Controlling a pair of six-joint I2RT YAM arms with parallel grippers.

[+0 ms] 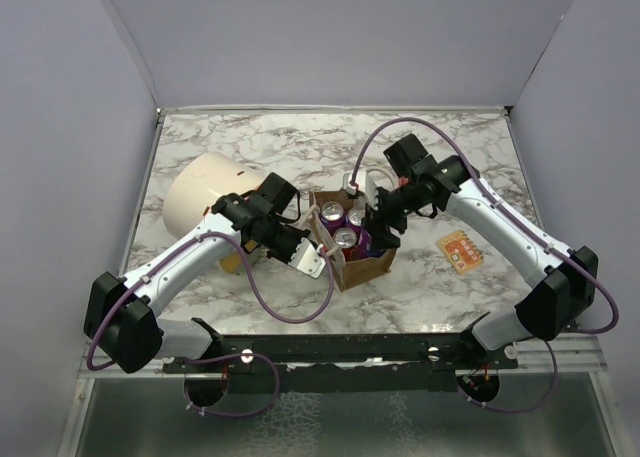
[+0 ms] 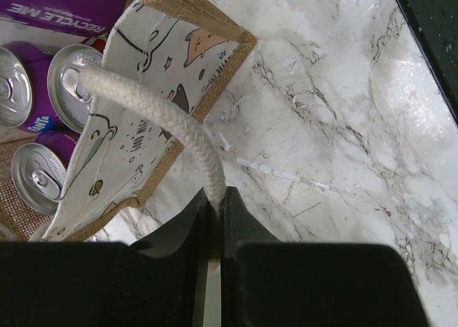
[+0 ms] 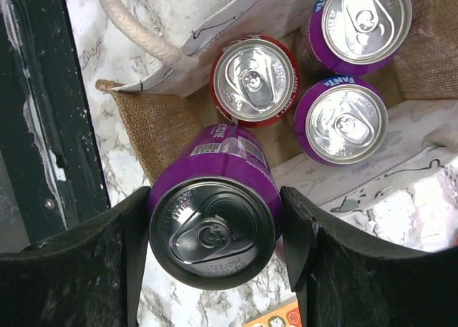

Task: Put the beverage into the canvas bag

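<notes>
The tan-brown canvas bag [image 1: 362, 267] stands open at mid-table with three cans upright inside, two purple [image 3: 343, 123] and one red [image 3: 254, 80]. My right gripper [image 1: 378, 235] is shut on a purple beverage can [image 3: 212, 230]. It holds the can top-up over the bag's near corner, with the can's lower end at the burlap wall [image 3: 154, 127]. My left gripper [image 1: 312, 260] is shut on the bag's cream rope handle [image 2: 172, 119] and holds that printed side wall [image 2: 136, 112] out. The cans also show in the left wrist view [image 2: 79, 84].
A large cream cylinder [image 1: 205, 197] lies left of the bag, behind my left arm. An orange card [image 1: 460, 250] lies on the marble to the bag's right. A black rail [image 3: 43, 91] runs along the table's front edge. Grey walls enclose three sides.
</notes>
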